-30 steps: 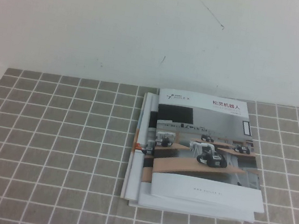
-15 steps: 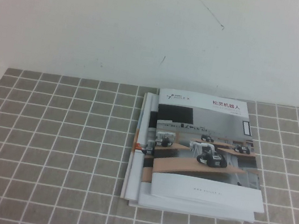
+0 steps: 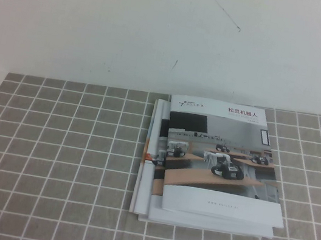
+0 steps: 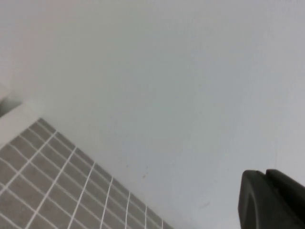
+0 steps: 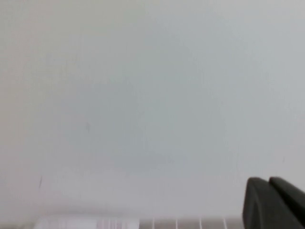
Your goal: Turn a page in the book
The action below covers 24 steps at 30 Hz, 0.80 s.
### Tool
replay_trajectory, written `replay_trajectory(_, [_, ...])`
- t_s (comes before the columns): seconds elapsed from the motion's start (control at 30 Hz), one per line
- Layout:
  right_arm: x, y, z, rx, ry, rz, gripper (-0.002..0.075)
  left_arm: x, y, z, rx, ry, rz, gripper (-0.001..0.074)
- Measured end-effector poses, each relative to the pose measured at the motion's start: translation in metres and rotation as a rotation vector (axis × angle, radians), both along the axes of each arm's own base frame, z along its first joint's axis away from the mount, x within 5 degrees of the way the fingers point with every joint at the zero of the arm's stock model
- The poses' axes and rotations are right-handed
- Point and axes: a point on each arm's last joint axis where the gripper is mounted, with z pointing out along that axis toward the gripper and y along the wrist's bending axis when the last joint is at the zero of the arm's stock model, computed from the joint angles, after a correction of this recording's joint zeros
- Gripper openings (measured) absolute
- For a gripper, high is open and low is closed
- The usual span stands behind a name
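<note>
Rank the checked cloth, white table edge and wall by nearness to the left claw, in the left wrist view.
1. checked cloth, low, running toward the left claw.
2. white table edge, past the cloth's far corner.
3. wall, behind both.
The right claw also faces the wall; neither shows in the high view.

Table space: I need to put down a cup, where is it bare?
The checked cloth left of the book is bare, as is a narrow strip right of it. Booklets crowd its left edge. Neither end effector is over the table.
</note>
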Motion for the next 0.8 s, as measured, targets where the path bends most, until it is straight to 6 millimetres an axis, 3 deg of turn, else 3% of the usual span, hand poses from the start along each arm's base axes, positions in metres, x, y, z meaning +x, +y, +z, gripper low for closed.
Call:
replay_trajectory(0.23, [-0.011,-0.012,0.035,0.186,-0.400,-0.080,-0.0003,-0.005,0.018,0.016,-0.056,-0.190,0.188,-0.0004])
replay_trajectory(0.43, [-0.022,-0.006,0.054,0.041,-0.615,-0.052,-0.0003,-0.013,0.025,0.033,-0.028,-0.335,0.277,-0.0004])
replay_trajectory(0.63, [-0.045,0.006,0.107,-0.155,-0.783,0.007,-0.0003,-0.033,0.015,0.092,0.146,-0.547,0.241,-0.0004])
replay_trajectory(0.8, [-0.077,0.009,0.160,-0.325,-0.896,-0.032,-0.0003,-0.059,0.004,0.142,0.374,-0.634,0.210,-0.0004])
